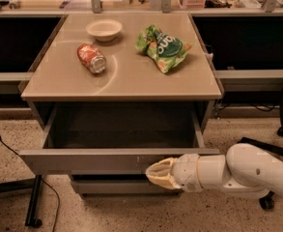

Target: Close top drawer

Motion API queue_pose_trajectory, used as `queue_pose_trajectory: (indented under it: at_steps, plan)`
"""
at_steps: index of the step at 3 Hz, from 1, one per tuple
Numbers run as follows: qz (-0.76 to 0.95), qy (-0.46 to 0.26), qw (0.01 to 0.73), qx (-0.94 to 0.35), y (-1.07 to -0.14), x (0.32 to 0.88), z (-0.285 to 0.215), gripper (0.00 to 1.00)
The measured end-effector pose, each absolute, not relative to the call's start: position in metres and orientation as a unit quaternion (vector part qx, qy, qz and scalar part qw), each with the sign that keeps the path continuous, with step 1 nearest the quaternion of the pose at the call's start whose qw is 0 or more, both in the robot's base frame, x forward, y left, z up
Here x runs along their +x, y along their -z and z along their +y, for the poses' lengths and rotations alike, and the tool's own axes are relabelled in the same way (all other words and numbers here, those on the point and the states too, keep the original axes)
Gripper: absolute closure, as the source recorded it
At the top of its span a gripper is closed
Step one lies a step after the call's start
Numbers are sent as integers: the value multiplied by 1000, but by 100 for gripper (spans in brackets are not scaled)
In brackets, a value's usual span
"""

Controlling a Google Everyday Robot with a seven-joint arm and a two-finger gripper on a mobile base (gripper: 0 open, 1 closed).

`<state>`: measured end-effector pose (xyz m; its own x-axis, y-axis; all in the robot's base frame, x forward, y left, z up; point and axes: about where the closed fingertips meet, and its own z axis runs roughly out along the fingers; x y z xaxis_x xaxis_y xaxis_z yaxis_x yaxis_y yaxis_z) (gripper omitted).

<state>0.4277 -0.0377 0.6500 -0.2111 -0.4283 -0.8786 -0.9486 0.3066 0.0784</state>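
The claw (161,174) sat at the lower front edge of the top drawer (97,161), right of centre; whether open or closed, I couldn't tell. The drawer stood pulled out under the tabletop (131,83), its inside dark. Above lay a can (91,58), a bowl (104,29) and a green bag (162,46).

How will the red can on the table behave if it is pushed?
The can lies on its side, so it would probably roll. It is small, likely light. The pincer is below, at the open drawer front.
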Motion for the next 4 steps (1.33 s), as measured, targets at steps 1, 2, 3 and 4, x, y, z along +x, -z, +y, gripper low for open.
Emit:
queue_pose_trajectory:
  at_steps: [1, 2, 3, 4]
  plan:
    - [714, -299, 411, -482, -646, 449, -35, 100]
    - [731, -251, 418, -476, -630, 451, -27, 100]
    - [739, -237, 421, -470, -624, 455, -30, 100]
    - [743, -229, 414, -474, -612, 467, -28, 100]
